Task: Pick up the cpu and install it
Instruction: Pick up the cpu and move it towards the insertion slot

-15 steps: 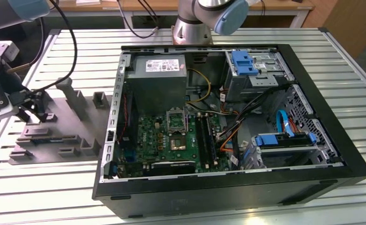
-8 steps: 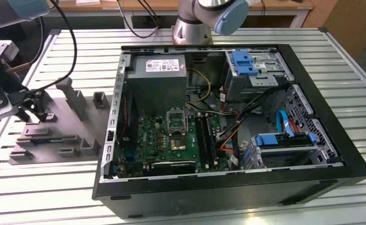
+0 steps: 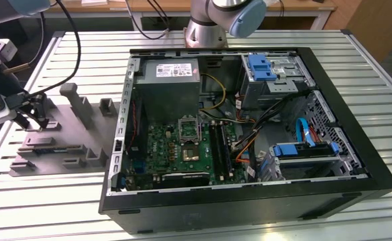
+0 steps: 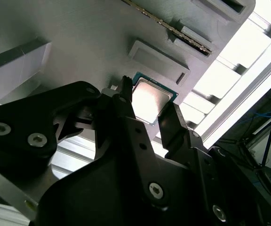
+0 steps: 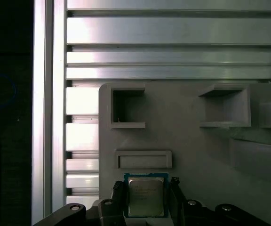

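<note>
One pincer straddles the cpu, which lies flat on a grey tray on the slatted worktop, beside an open computer case. The pincer clamps the cpu.

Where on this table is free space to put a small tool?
Bare table slats lie between the grey tray and the near edge, and in a strip at the exterior view's right of the computer case. The tray is crowded: holders, and the gripper at the cpu.
</note>
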`<state>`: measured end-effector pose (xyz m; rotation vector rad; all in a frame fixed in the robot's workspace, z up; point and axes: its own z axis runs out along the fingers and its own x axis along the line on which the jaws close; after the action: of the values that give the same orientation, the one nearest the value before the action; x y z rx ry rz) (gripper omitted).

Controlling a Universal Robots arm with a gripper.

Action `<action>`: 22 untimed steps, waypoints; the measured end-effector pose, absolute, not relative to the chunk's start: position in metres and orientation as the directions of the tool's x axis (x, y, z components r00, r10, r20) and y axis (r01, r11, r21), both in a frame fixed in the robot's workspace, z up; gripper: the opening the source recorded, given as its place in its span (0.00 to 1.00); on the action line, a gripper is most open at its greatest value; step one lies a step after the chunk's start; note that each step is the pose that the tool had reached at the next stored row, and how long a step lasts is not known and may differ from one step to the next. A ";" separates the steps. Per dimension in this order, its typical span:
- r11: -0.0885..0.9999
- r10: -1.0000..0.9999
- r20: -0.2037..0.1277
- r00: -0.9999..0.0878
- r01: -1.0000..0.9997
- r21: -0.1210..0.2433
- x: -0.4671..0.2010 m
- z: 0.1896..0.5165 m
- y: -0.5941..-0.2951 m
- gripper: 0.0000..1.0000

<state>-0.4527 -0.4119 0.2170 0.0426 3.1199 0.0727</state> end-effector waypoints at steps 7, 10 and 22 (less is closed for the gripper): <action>0.999 0.028 -0.020 -0.999 0.027 0.047 -0.453 0.219 -0.412 0.47; 0.999 0.028 -0.020 -0.999 0.027 0.047 -0.453 0.220 -0.412 0.47; 0.999 0.028 -0.020 -0.999 0.027 0.047 -0.453 0.222 -0.412 0.47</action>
<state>-0.4527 -0.4119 0.2225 0.0426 3.1199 0.0727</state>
